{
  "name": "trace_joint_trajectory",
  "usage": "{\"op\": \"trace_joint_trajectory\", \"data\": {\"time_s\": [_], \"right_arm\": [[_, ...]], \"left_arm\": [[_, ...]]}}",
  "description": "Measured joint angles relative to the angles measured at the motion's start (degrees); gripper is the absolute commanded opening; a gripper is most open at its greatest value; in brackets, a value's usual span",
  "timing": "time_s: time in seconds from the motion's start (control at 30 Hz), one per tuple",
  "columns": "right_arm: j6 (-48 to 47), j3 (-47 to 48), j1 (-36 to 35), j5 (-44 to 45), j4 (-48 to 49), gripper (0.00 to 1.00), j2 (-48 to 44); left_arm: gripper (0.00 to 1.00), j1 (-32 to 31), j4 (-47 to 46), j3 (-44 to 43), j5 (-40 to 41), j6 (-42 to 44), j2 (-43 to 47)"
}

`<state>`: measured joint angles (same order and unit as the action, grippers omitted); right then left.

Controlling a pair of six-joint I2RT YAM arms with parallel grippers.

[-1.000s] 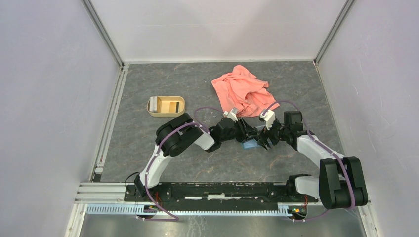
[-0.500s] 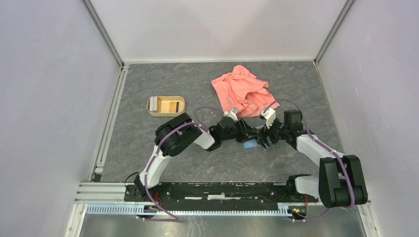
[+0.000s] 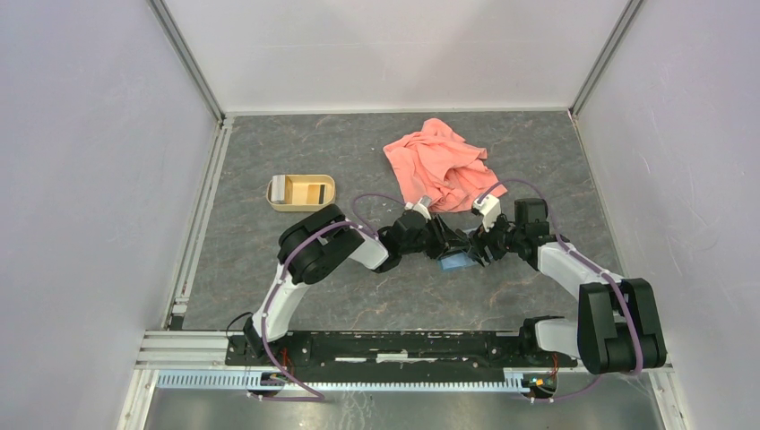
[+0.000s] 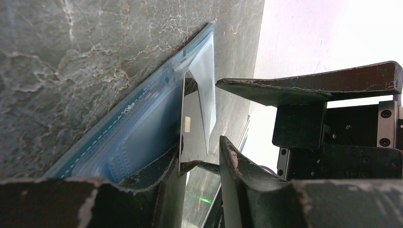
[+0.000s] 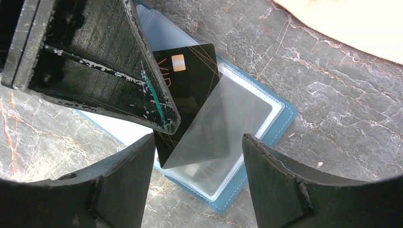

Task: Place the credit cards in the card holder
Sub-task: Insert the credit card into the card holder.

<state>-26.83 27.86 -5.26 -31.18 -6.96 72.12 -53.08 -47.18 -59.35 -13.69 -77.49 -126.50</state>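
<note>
Teal card holder (image 5: 266, 133) lies open on the grey table (image 3: 269, 143) at centre frame, one only. One dark card (image 5: 187, 90) shows, partly under a clear sleeve. The tan tray (image 3: 301, 192) at upper left holds contents too small to count. The left gripper (image 4: 202, 164) is closing on the card's edge. The right gripper (image 5: 199, 159) hangs spread above, touching nothing.

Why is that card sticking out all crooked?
The black card sits tilted in the open holder, only partly under its clear pocket, corner poking out. The left gripper is closing on it while the right gripper stands open over it. It's not fully in yet.
</note>
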Motion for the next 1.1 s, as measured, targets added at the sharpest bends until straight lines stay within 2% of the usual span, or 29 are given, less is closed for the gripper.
{"op": "trace_joint_trajectory", "data": {"time_s": [0.07,0.33,0.47,0.63,0.87,1.1], "right_arm": [[0.0,0.0,0.0,0.0,0.0,0.73,0.1],[0.0,0.1,0.0,-0.1,0.0,0.75,0.3],[-0.2,0.1,0.0,-0.9,-0.1,0.81,0.3],[-1.4,0.9,1.6,-4.4,-2.2,0.84,-1.2],[-3.1,3.3,10.3,-9.4,-4.1,0.83,-3.2],[-3.2,3.3,12.2,-11.3,-5.1,0.82,-2.5]], "left_arm": [[0.36,0.0,0.7,0.1,0.0,0.0,0.3],[0.16,0.4,2.7,0.3,-0.2,0.0,0.6],[0.07,0.6,3.0,0.5,-0.3,0.0,0.6],[0.05,1.0,2.9,0.7,-1.2,0.1,0.6],[0.05,3.4,3.4,0.6,-6.6,2.0,0.6],[0.06,5.0,9.7,-5.0,-14.0,5.9,-1.0]]}}
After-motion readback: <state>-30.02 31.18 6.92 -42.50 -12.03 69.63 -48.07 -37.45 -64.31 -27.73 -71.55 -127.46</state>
